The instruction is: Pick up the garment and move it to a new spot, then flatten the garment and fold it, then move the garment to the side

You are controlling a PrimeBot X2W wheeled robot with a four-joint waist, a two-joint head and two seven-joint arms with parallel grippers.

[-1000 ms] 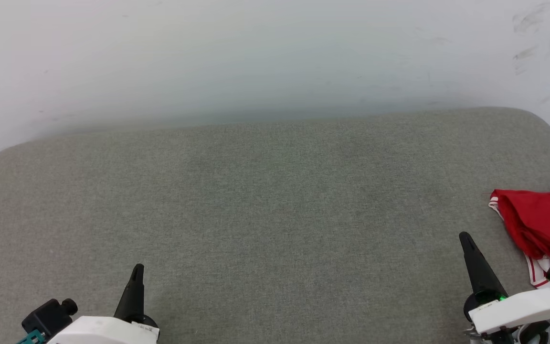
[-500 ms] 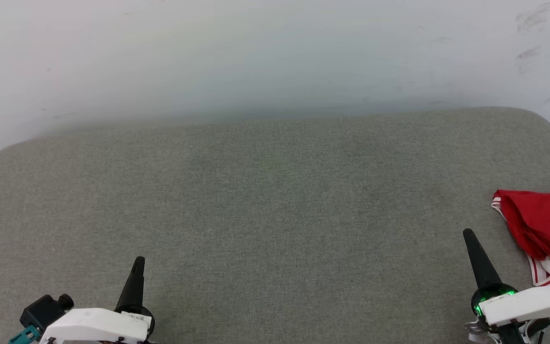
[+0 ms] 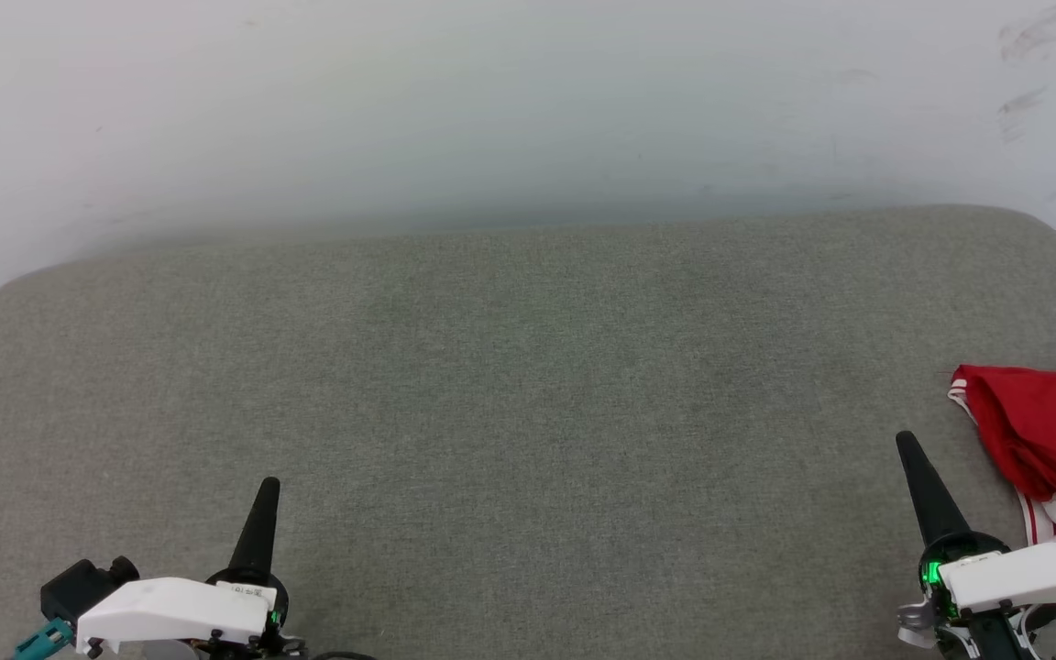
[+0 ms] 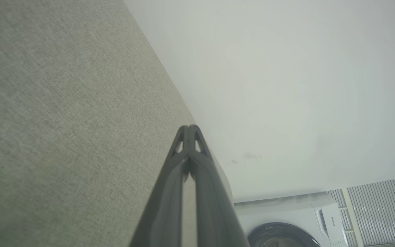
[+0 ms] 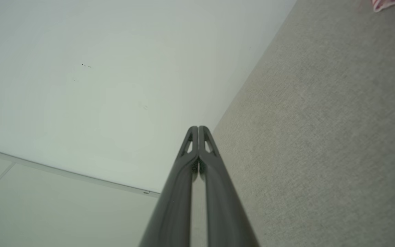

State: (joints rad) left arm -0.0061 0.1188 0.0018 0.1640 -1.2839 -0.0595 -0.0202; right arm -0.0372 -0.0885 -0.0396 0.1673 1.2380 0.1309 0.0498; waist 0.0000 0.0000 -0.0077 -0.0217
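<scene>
The garment (image 3: 1046, 435) is a crumpled red heap with white striped trim, lying at the far right edge of the grey cushion in the head view; part of it runs out of frame. A sliver of its trim (image 5: 387, 4) shows at the top right of the right wrist view. My right gripper (image 3: 906, 445) is shut and empty, just left of the garment and apart from it; its tips (image 5: 198, 128) meet. My left gripper (image 3: 269, 488) is shut and empty at the lower left, far from the garment, its tips (image 4: 189, 127) pressed together.
The grey fabric cushion (image 3: 528, 385) spans the whole width, with rounded far corners against a white wall (image 3: 491, 110). A white washing machine (image 4: 286, 223) and a ribbed panel (image 4: 382, 209) show past the cushion's end in the left wrist view.
Both grippers have crept a little forward, away from me, staying shut. The picture has shifted slightly to the right; the garment lies as it did.
</scene>
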